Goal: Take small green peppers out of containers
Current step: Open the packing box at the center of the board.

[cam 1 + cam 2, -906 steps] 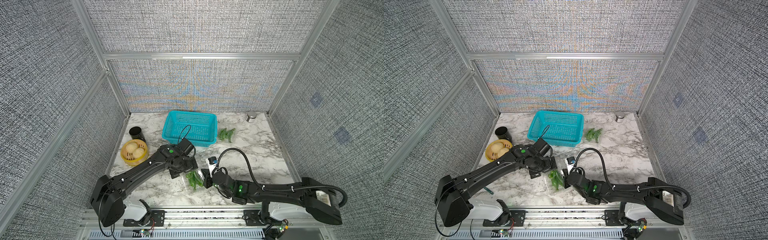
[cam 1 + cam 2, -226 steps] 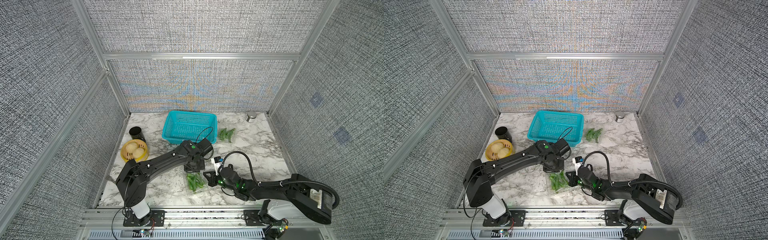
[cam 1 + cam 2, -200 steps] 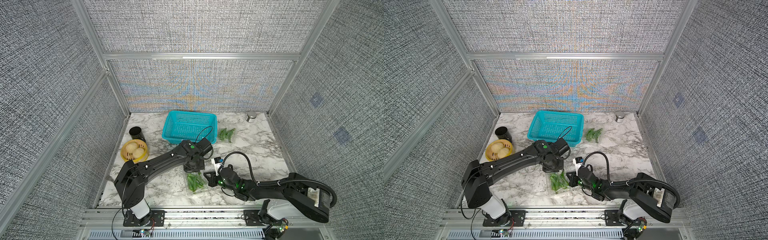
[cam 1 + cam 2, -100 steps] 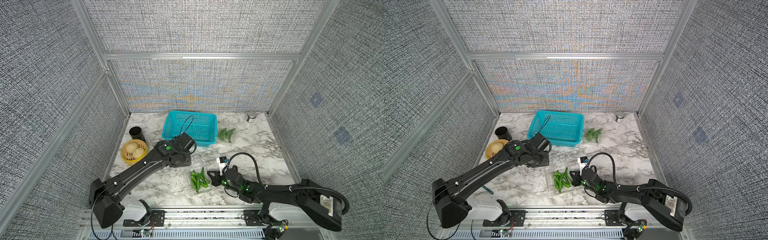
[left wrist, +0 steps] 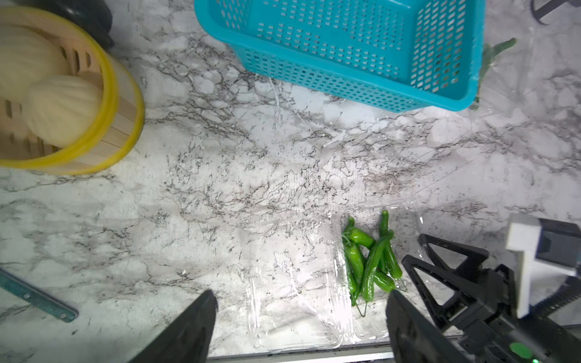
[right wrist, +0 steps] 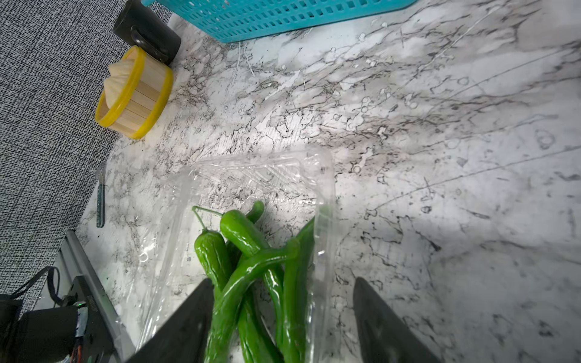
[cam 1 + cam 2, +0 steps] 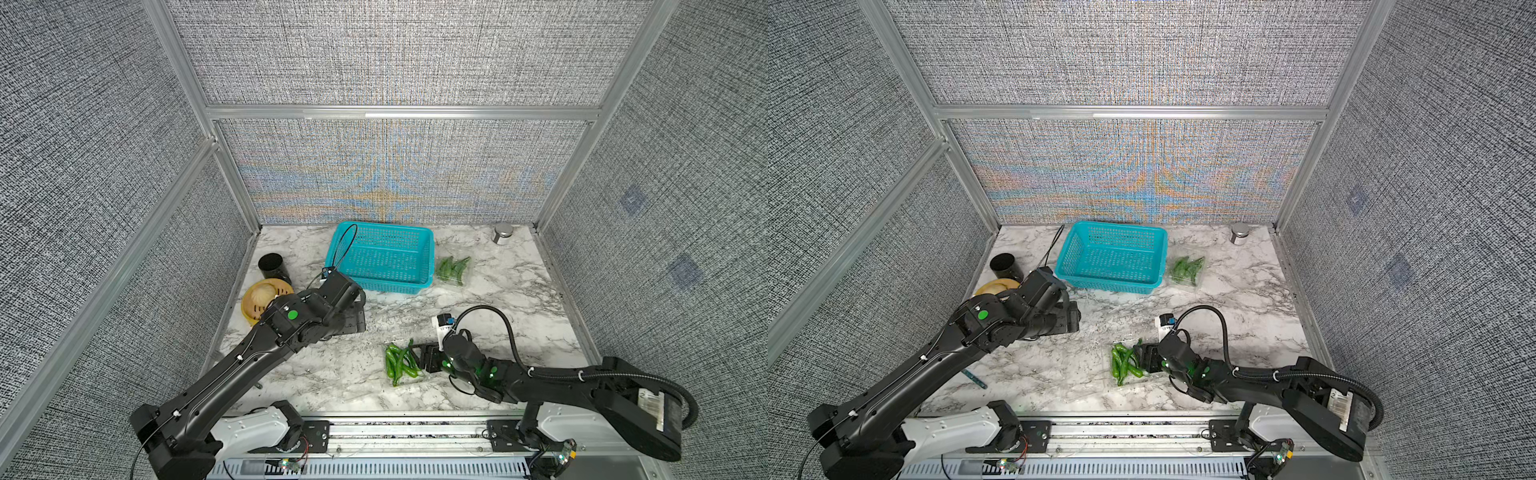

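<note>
Front clamshell lying open, peppers not yet lifted out; the far box waiting.

The near clear clamshell container is lying open at the front of the counter, with its small green peppers piling in the tray half, none out as far as I can see. The second clamshell container, beside the teal basket, is looking unopened, its peppers inside. The right claw is reaching in low, spread wide just beside the pile and gripping nothing. The left claw is hovering spread and empty between the yellow steamer and the open container.
</note>
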Available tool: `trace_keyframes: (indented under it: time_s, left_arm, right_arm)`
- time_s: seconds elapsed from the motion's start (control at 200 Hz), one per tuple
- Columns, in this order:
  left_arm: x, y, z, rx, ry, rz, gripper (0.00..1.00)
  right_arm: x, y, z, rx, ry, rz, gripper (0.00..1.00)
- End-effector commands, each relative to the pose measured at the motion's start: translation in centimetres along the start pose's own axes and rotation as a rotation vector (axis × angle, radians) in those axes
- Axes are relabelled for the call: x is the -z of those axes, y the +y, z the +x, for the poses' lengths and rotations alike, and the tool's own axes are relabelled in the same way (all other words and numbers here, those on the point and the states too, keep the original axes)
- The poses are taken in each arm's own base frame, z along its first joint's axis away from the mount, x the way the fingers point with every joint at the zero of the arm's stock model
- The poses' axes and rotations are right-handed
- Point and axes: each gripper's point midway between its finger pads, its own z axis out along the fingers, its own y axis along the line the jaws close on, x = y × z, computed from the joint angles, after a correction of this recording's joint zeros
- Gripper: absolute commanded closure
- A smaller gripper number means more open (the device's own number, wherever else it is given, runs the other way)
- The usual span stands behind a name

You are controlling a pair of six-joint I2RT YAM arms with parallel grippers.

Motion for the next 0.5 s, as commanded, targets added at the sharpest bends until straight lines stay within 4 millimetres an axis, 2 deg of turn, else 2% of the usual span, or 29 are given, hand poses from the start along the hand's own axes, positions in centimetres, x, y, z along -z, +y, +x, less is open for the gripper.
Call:
trace_keyframes:
  time_s: [0.0,0.205,0.285,0.375,0.495]
  left_arm:
    - [-0.8,-2.5,0.2,0.016,0.040,0.102,0.14]
    - [-6.6,-8.4,3.3,0.059,0.234,0.220,0.17]
    - [-8.7,-10.5,4.7,0.040,0.296,0.218,0.23]
    - [-10.3,-11.7,6.4,0.022,0.350,0.199,0.29]
    - [-11.6,-11.6,9.0,0.016,0.413,0.160,0.33]
  right_arm:
    - [0.6,-0.5,0.1,0.031,0.017,0.035,0.20]
    - [3.4,-1.1,-1.8,0.097,-0.029,0.093,0.15]
    - [4.6,-1.5,-2.4,0.114,-0.036,0.111,0.15]
    - [5.7,-2.1,-3.0,0.115,-0.048,0.122,0.15]
    - [6.5,-3.2,-3.0,0.095,-0.051,0.135,0.15]
